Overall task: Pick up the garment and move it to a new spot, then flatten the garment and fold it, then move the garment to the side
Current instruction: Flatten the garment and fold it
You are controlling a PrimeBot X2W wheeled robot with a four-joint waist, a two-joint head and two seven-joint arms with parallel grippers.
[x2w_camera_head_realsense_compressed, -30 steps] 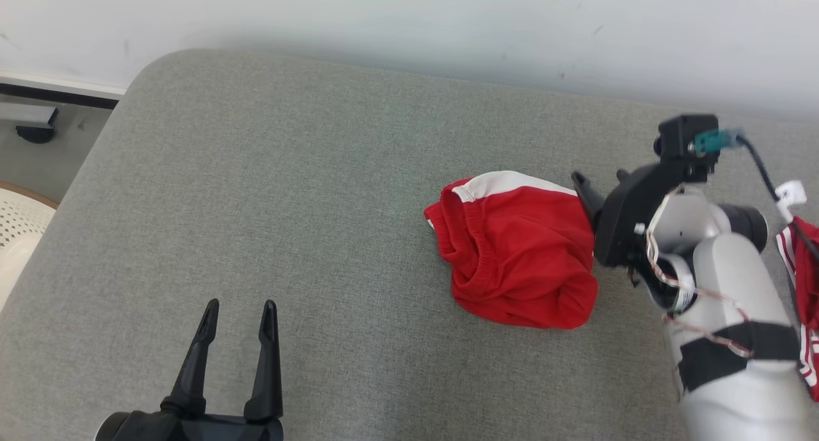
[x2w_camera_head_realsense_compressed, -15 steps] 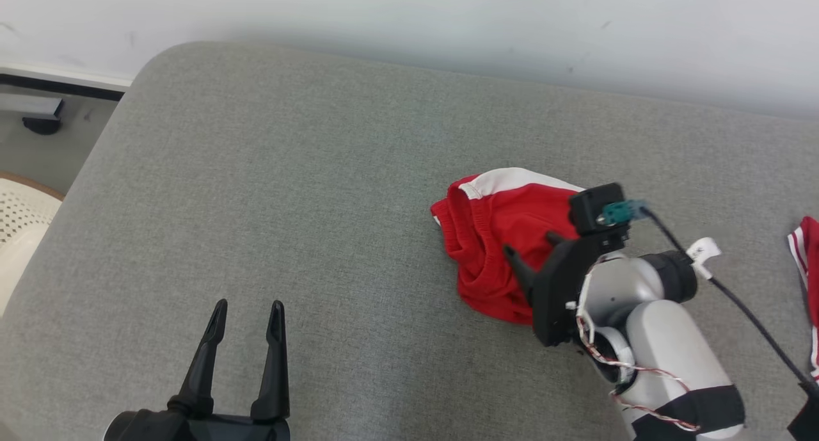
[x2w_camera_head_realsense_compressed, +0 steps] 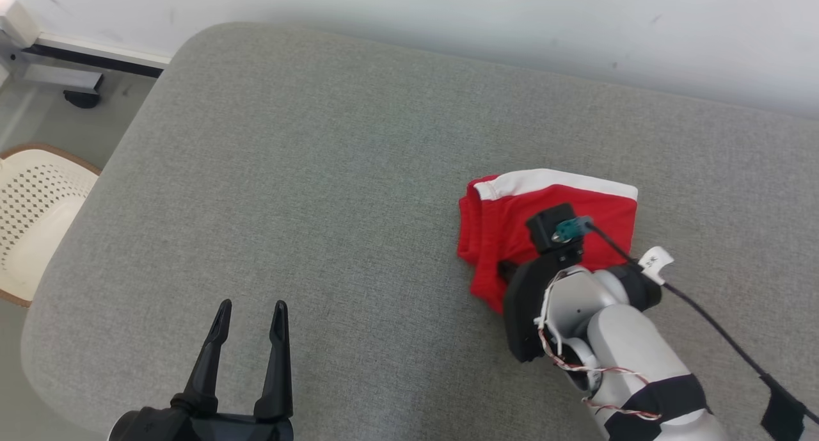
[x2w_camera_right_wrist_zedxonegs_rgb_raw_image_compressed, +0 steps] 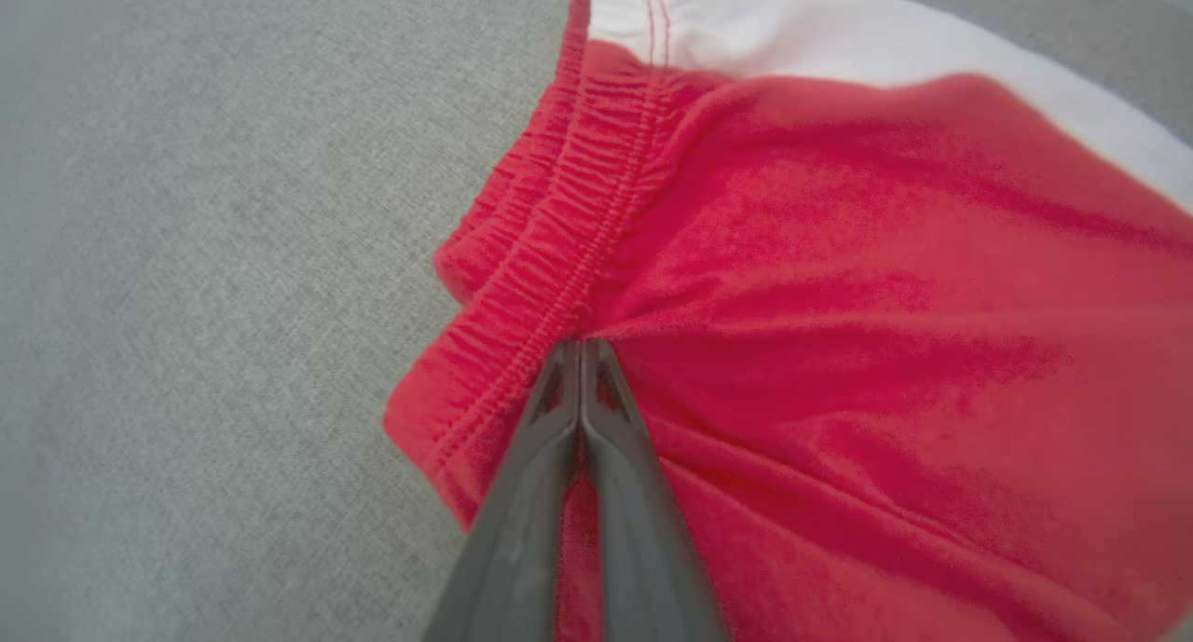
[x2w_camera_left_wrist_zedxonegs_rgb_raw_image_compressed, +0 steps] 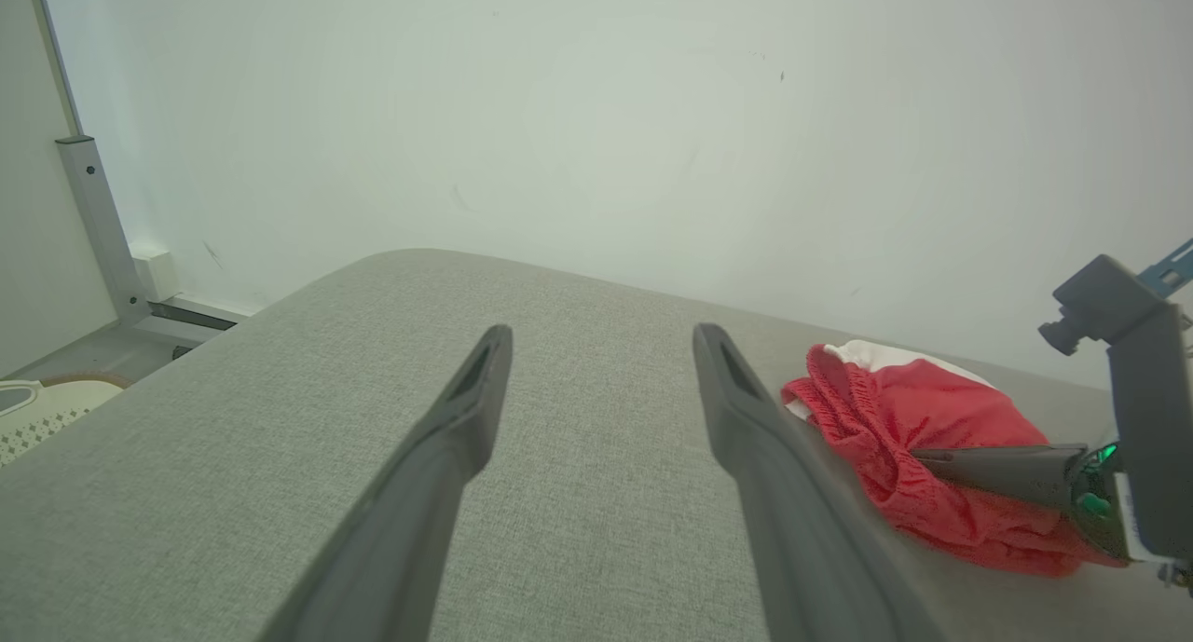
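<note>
The garment (x2w_camera_head_realsense_compressed: pixel 505 217) is a pair of red shorts with a white side band, lying crumpled on the grey table top at centre right. My right gripper (x2w_camera_right_wrist_zedxonegs_rgb_raw_image_compressed: pixel 580 346) comes over it from the near side. Its fingers are pressed together, pinching the fabric just beside the elastic waistband (x2w_camera_right_wrist_zedxonegs_rgb_raw_image_compressed: pixel 569 223). In the head view the right wrist and its camera (x2w_camera_head_realsense_compressed: pixel 553 226) cover the fingers. The left wrist view shows the shorts (x2w_camera_left_wrist_zedxonegs_rgb_raw_image_compressed: pixel 895 418) with one right finger (x2w_camera_left_wrist_zedxonegs_rgb_raw_image_compressed: pixel 988 465) lying across them. My left gripper (x2w_camera_head_realsense_compressed: pixel 249 316) hovers open over bare table at the lower left, well apart from the shorts.
A white perforated basket (x2w_camera_head_realsense_compressed: pixel 32 217) stands off the table's left edge, and a metal frame foot (x2w_camera_head_realsense_compressed: pixel 64 82) is on the floor at the far left. A pale wall runs behind the table. A black cable (x2w_camera_head_realsense_compressed: pixel 710 322) trails from the right wrist.
The right arm swung from the shorts' right edge across them to their near-left side, and its fingers went from apart to shut at the waistband. The head camera shifted. The left gripper stayed put.
</note>
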